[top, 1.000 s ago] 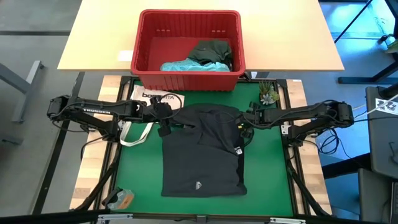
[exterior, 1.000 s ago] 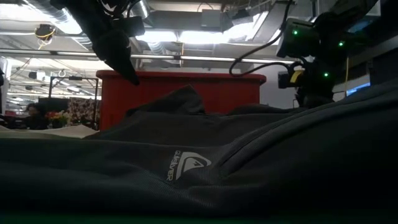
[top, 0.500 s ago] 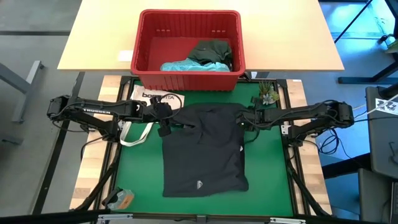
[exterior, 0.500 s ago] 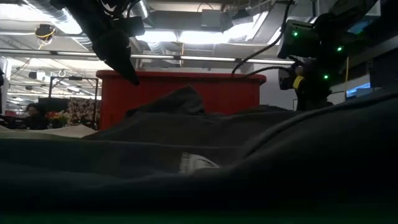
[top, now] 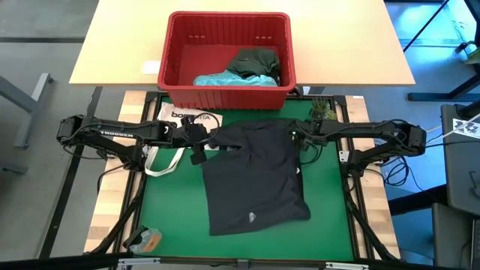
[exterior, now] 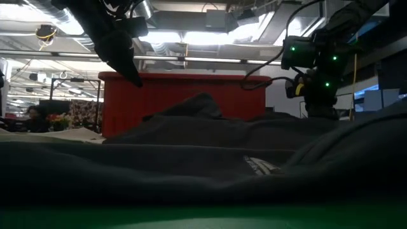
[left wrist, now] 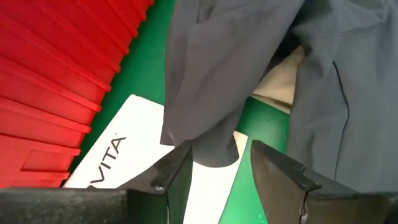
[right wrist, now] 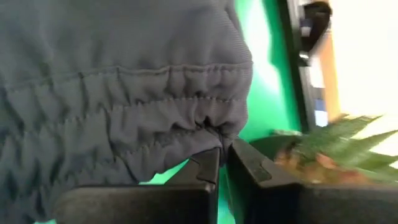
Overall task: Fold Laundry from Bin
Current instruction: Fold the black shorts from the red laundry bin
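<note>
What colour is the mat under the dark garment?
Green. The mat shows best in the high view, around the dark garment.

"TROSSEN" printed along the left arm (top: 112, 135). Partial "VITA" on the white tote bag (left wrist: 118, 155) near the red bin (top: 229, 97). Small pale logo, unreadable, on the dark grey garment (top: 251, 218).

Soft matt cloth against hard ribbed plastic

The dark grey garment (top: 255, 176) is matt woven cloth with a gathered stitched hem; the bin (top: 227, 94) is smooth red ribbed plastic; the tabletop (top: 322, 195) has a flat green matt surface; the fingers (left wrist: 277, 171) are dull dark plastic.
</note>
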`<move>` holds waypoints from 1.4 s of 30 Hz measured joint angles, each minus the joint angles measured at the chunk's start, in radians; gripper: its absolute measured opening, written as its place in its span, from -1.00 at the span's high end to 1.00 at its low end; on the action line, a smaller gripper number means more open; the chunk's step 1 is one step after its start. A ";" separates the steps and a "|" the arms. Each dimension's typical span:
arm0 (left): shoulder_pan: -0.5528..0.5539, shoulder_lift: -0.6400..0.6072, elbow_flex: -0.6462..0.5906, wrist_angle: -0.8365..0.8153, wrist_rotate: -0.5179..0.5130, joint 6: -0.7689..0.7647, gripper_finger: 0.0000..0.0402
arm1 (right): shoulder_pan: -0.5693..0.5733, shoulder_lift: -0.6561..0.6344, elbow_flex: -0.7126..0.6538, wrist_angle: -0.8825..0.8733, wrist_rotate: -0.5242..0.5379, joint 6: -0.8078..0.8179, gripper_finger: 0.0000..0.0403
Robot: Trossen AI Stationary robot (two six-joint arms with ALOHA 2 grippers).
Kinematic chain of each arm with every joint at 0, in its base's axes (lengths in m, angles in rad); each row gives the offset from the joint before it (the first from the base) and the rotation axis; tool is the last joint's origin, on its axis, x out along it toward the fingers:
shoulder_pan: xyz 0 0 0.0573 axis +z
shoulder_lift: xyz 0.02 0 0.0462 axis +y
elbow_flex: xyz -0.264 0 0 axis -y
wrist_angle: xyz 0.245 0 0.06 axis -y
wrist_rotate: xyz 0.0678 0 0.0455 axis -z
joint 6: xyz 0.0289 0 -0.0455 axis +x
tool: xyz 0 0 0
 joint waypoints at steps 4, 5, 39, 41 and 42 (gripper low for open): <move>0.000 0.000 0.000 0.000 0.000 0.000 0.22 | 0.003 0.000 0.000 0.000 -0.089 -0.002 0.92; 0.000 0.000 0.000 0.000 0.000 0.000 0.22 | 0.003 0.000 0.000 0.000 -0.107 -0.002 0.90; -0.443 0.052 0.000 0.309 0.102 -0.185 0.22 | 0.381 -0.254 0.232 -0.352 -0.385 0.464 -0.07; -0.474 0.094 0.000 0.378 0.098 -0.185 0.22 | 0.483 -0.253 0.232 -0.303 -0.421 0.538 -0.07; -0.488 0.115 0.000 0.408 0.098 -0.185 0.23 | 0.531 -0.253 0.232 -0.272 -0.437 0.575 -0.07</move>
